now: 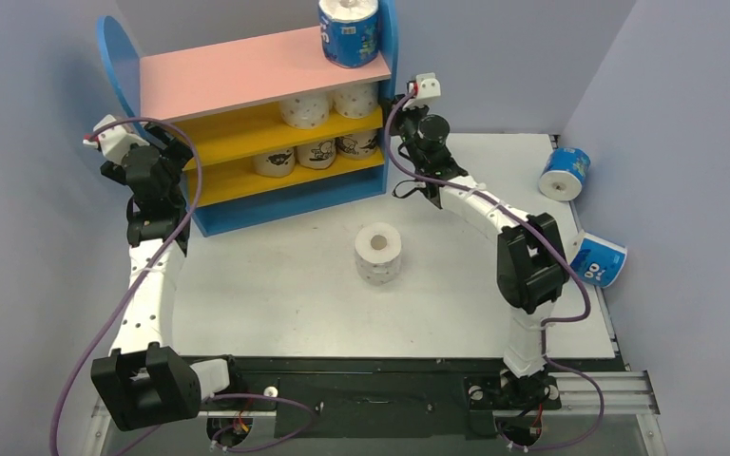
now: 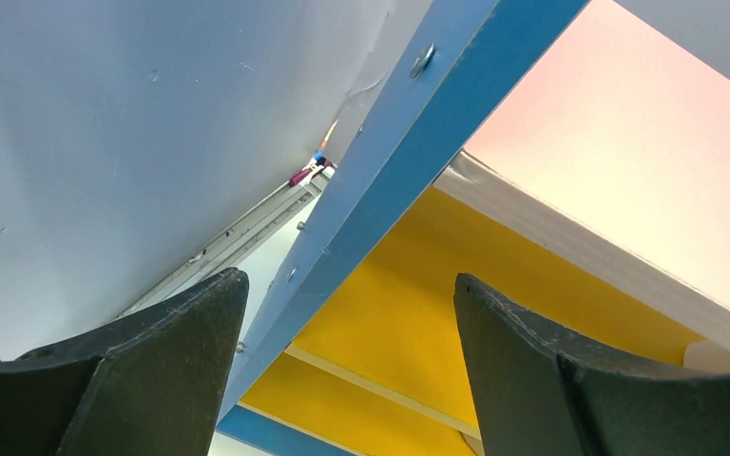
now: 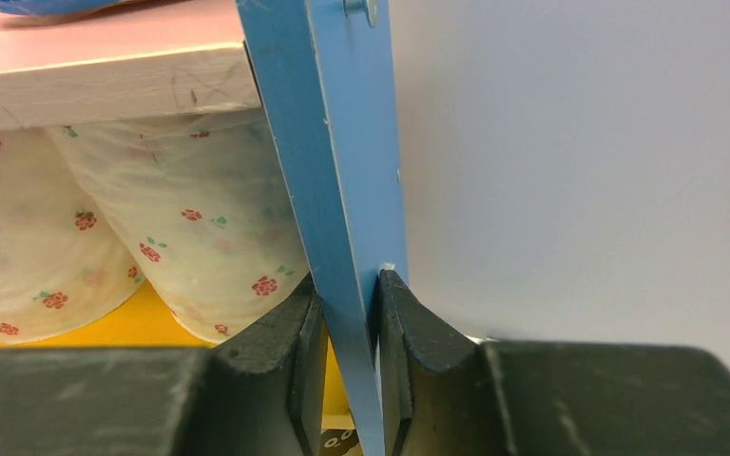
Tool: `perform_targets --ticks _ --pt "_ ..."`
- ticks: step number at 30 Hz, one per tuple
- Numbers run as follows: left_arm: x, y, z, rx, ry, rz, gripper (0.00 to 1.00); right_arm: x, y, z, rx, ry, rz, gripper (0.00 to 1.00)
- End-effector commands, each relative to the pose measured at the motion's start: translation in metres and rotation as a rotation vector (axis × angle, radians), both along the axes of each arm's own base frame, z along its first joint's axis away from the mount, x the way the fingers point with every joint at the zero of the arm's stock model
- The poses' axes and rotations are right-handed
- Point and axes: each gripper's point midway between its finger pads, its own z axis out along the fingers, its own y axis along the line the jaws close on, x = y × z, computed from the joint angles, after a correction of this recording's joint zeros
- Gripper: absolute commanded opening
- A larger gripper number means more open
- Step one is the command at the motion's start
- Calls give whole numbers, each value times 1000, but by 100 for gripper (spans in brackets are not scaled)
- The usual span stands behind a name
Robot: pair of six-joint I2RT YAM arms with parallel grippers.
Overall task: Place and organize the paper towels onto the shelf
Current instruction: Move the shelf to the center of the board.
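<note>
Top camera first: the shelf sits at the back left of the table, with one blue-and-white roll standing on the right end of its pink top. Two white flowered rolls sit side by side on the upper yellow board, and three tan cartoon rolls line up on the lower one. A loose white roll stands on end out in the middle of the table, well apart from the shelf. Two more blue rolls lie tipped over along the right edge, by the wall. The left gripper is up against the shelf's left side, and the right gripper is at its right side. On the left wrist camera the fingers are spread wide, with the left side panel running up between them. Nothing's gripped, and I honestly can't tell if either finger even touches it. Past the panel you get the yellow board and the upper face and front edge of the pink top. On the right wrist camera the fingers are pinched tight on the edge of the right side panel, one on each face. The flowered rolls are just left of it, tucked under the pink top.
</note>
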Motion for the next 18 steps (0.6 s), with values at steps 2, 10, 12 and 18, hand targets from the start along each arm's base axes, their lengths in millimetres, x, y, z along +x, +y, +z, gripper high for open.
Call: perform_targets --ticks 2,10,12,18 --pt "-6 -4 20 16 -66 -21 78 -26 -35 40 77 -21 -92 0" --pt "-5 -24 16 10 -67 -88 78 -65 -65 41 75 -16 -151 0" --pt "-5 -32 17 7 -68 -112 78 -75 -75 45 78 -20 -168 0" --pt "-10 -64 15 -7 -73 -193 78 -104 -101 47 77 -12 -209 0"
